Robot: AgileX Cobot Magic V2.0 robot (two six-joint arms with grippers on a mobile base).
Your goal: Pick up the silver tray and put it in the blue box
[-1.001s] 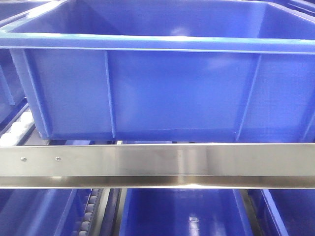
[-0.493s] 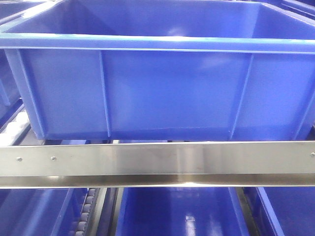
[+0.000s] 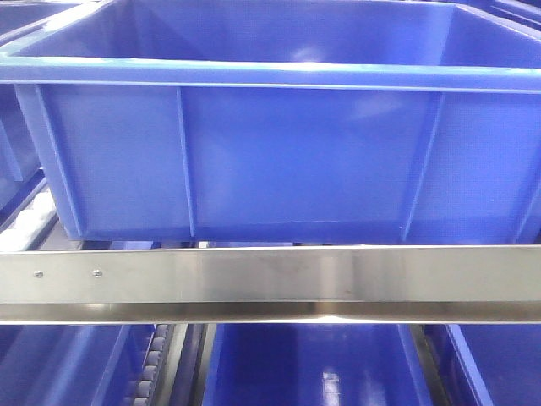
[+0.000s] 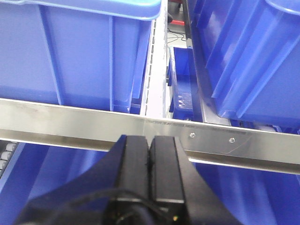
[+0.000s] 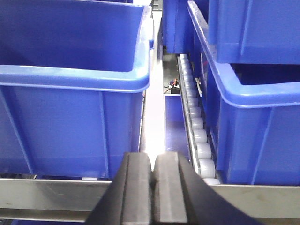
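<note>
Silver tray is not in any view, so its direction and long axis cannot be told. Blue box [image 3: 279, 161] sits straight ahead on shelf, above steel rail [image 3: 270, 275]. Left end effector [image 4: 149, 161] and right end effector [image 5: 153, 187] both clenched, empty, approx. equally near.

A brushed steel rail [image 3: 270, 283] runs across the front edge of the rack, with two small screws [image 3: 97, 273] near its left end. Behind the rail, at the rack's left side, a track of white rollers [image 3: 30, 222] slopes back. Another roller track [image 5: 197, 136] lies between neighbouring crates. On the level beneath, more blue crates [image 3: 313, 364] sit under the rail.
</note>
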